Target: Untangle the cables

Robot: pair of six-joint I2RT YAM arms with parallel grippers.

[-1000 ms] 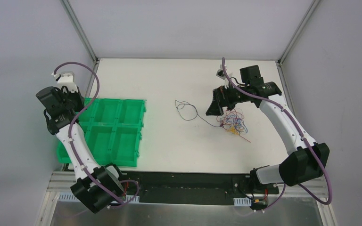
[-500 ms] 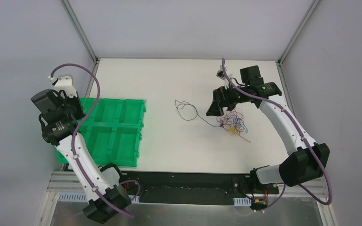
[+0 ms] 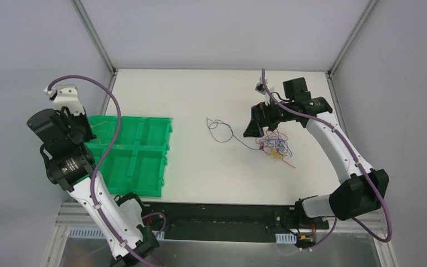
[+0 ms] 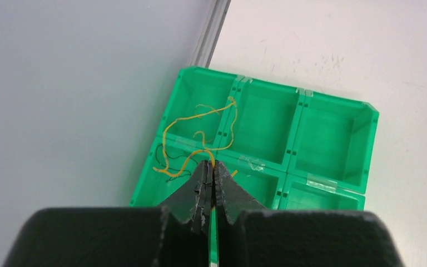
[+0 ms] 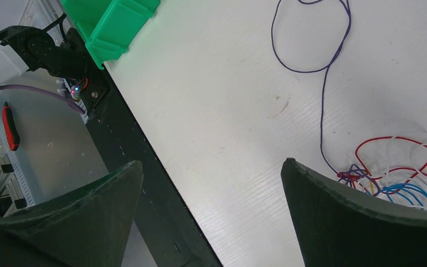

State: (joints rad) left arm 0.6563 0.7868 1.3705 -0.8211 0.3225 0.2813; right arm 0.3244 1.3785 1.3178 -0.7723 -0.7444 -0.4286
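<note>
**Yellow strand at the bin, knot waiting**

The worktop (image 3: pixel 200 172) carries a green bin (image 3: pixel 150 189) at its left edge. My right end effector (image 5: pixel 211 219) hangs spread wide and empty just beside the tangle of cables (image 3: pixel 275 146) toward the right edge. My left end effector (image 4: pixel 211 165) is pressed together above the bin. A yellow cable (image 4: pixel 189 159) sprawls across the far-left compartments up to its tips; whether it is pinched I cannot tell. A purple cable (image 5: pixel 322 111) trails loose from the knot toward mid-worktop. I judge one strand is being binned. Next I'd want the right fingers on a single loop, not the knot.
</note>
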